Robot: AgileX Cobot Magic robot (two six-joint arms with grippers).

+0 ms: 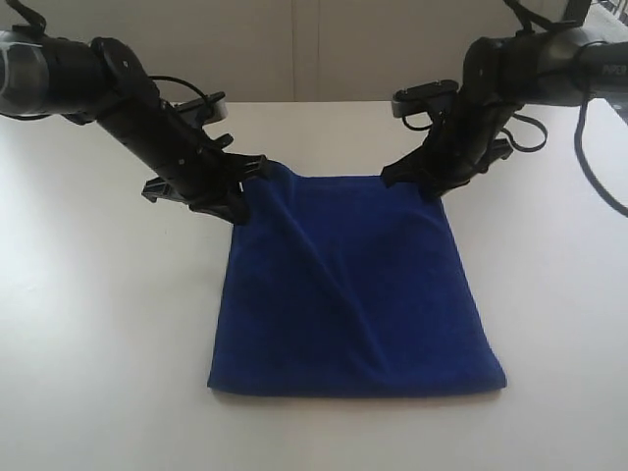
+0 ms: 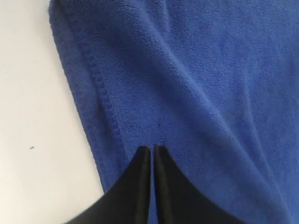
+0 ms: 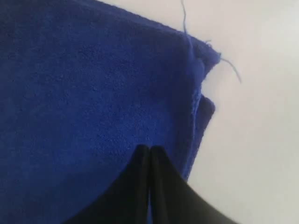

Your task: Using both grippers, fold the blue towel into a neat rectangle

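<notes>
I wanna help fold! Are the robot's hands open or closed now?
Left hand: closed, at the blue towel.
Right hand: closed, at the towel too.

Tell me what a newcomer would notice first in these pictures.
The deep blue towel grabs the eye, lying doubled over in the middle of the white table. Next come the two black arms reaching down from either side. The left gripper is at the towel's far left corner and the right gripper at its far right corner, each with its fingers closed together.
</notes>
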